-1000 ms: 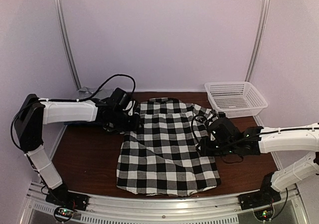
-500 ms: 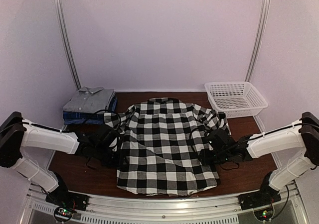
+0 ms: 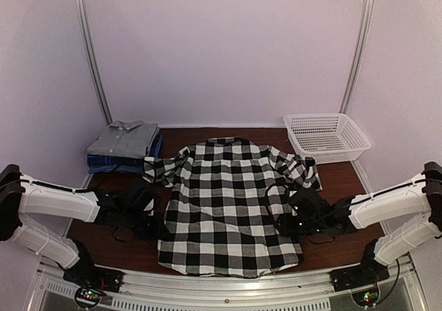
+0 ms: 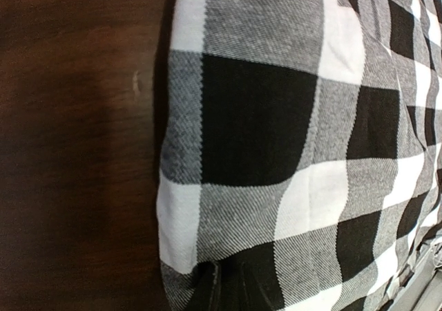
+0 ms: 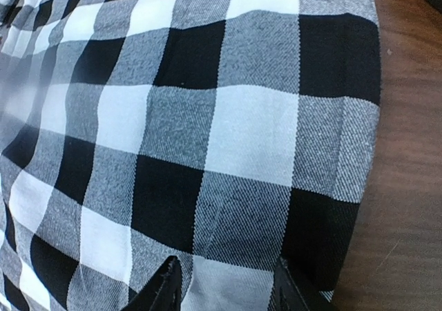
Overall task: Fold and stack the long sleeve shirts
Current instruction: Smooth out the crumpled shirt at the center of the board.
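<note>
Left gripper point(image 4: 222, 289) was nearly closed, pinching side hem of plaid shirt point(image 3: 231, 207). Shirt lay flat on table point(image 4: 69, 152) between both grippers. Right gripper point(image 5: 226, 278) was half open astride opposite hem, gripping nothing. Advice was: right pinches firmly, both lift evenly, fold without dragging.

Overhead view: dim, even, diffuse light, lilac cast on the walls point(image 3: 221, 48); no glare; soft shadows on the dark desk point(image 3: 340, 181) at 7 and 5 o'clock. Picture soft, low in detail; rails point(image 3: 90, 48) slightly bowed at 9 and 3 o'clock.

Left wrist view: plaid shirt point(image 4: 276, 117) weave was sharp at centre; dull sheen on desk at 9 o'clock; left pincer point(image 4: 224, 287) at 6 o'clock lay in shadow, blurred.

Right wrist view: brighter; weave crisp at centre, smeared out of focus at 9 to 10 o'clock; right pincer point(image 5: 228, 278) at 6 o'clock soft-edged.
</note>
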Controlling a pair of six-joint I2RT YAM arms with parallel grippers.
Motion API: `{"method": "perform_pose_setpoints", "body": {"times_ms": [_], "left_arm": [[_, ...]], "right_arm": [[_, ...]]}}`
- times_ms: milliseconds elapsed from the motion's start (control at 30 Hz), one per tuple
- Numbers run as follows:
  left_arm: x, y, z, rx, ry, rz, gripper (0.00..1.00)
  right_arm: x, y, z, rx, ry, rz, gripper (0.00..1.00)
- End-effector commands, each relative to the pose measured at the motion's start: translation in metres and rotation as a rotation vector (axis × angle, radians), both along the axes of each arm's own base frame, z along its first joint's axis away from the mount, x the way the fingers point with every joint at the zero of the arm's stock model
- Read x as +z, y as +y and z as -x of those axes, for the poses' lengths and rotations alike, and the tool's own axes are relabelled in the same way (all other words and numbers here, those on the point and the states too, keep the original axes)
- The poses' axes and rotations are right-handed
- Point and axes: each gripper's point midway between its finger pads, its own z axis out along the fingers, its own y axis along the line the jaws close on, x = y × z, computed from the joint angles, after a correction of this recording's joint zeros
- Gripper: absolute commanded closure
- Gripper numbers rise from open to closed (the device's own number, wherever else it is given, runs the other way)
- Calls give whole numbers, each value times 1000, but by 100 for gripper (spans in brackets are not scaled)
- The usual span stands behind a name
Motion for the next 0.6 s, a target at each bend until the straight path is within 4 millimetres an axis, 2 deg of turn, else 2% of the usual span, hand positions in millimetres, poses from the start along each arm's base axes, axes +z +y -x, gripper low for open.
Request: {"method": "perform_pose_setpoints", "body": {"times_ms": [0, 133, 233, 333, 433, 567], "left_arm": [[-31, 53, 39, 53, 143, -204, 90], [-26, 59, 44, 67, 158, -213, 91], [-9, 55, 38, 70, 140, -207, 90], [22, 43, 19, 66, 70, -183, 84], [55, 24, -3, 48, 6, -162, 80], [94, -1, -48, 36, -116, -188, 75]], "right_arm": [[-16, -13, 36, 7, 69, 53, 52], [-13, -19, 46, 4, 70, 47, 51], [4, -20, 43, -3, 43, 31, 50], [34, -17, 31, -14, -29, 6, 47], [63, -20, 9, -44, -94, -20, 45], [94, -22, -19, -67, -160, -62, 43]]}}
